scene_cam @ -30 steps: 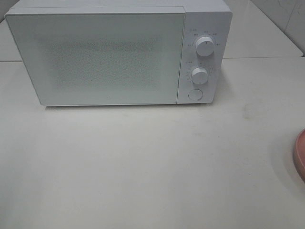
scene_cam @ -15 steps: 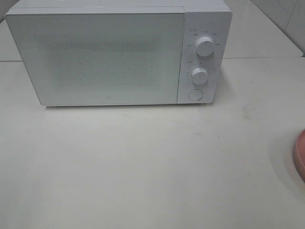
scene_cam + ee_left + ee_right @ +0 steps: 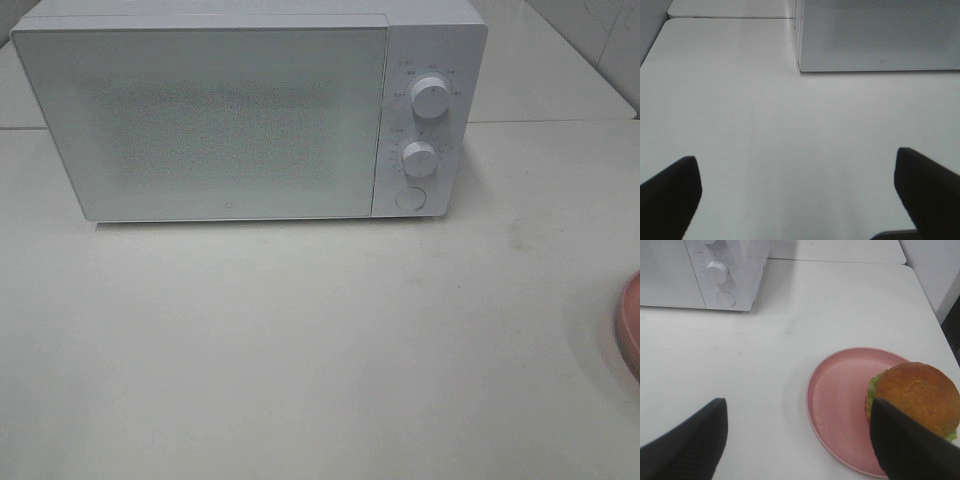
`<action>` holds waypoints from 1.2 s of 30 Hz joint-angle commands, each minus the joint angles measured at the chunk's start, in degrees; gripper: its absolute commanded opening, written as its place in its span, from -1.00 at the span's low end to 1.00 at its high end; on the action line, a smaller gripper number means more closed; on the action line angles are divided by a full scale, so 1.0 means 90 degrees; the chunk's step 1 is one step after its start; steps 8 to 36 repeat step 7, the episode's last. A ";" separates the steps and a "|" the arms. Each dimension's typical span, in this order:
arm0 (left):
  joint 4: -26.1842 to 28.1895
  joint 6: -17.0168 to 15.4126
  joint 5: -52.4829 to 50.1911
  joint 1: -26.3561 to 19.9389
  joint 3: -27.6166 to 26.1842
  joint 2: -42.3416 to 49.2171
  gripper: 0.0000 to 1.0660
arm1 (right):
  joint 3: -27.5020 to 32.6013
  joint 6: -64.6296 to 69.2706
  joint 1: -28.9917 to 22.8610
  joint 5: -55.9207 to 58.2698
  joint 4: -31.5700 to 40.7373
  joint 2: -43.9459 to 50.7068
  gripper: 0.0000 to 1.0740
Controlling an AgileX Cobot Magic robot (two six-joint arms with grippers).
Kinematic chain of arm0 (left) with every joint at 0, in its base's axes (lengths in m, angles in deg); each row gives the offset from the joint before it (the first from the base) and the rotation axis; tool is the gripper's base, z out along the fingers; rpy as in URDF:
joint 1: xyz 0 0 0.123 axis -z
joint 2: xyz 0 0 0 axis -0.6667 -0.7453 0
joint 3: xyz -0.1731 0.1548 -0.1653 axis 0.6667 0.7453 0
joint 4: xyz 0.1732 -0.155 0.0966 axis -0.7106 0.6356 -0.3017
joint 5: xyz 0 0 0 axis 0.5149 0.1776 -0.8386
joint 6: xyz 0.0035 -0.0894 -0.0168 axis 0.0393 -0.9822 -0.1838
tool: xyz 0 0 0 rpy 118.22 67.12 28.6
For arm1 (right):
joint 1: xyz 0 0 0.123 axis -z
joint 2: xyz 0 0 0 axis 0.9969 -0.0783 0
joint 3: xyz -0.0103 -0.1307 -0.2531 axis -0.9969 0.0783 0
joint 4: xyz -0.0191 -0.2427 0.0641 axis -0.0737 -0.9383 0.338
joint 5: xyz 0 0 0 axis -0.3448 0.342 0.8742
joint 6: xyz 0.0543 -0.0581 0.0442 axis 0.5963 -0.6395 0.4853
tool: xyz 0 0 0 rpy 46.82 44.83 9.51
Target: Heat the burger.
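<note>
Only fingers show. The left gripper has two matte black fingers, blunt, block-like and smooth-faced, at seven and five o'clock in its wrist view. The right gripper has two dark charcoal fingers with a fine woven texture (like carbon fibre), wedge-shaped and rounded at the tips.

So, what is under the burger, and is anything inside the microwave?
The burger sits on a pink plate, toward one edge, with a gripper finger covering part of it. The microwave has its door closed, and the frosted front hides whatever is inside.
</note>
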 commanded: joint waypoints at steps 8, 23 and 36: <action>0.0057 -0.0025 -0.0095 -0.0013 0.0013 0.0095 0.86 | 0.0013 -0.0076 0.0038 -0.0032 -0.0019 0.0185 0.41; 0.0057 -0.0025 -0.0095 -0.0013 0.0013 0.0095 0.86 | 0.0013 -0.0076 0.0038 -0.0032 -0.0019 0.0185 0.41; 0.0057 -0.0025 -0.0095 -0.0013 0.0013 0.0095 0.86 | 0.0013 -0.0076 0.0038 -0.0032 -0.0019 0.0185 0.41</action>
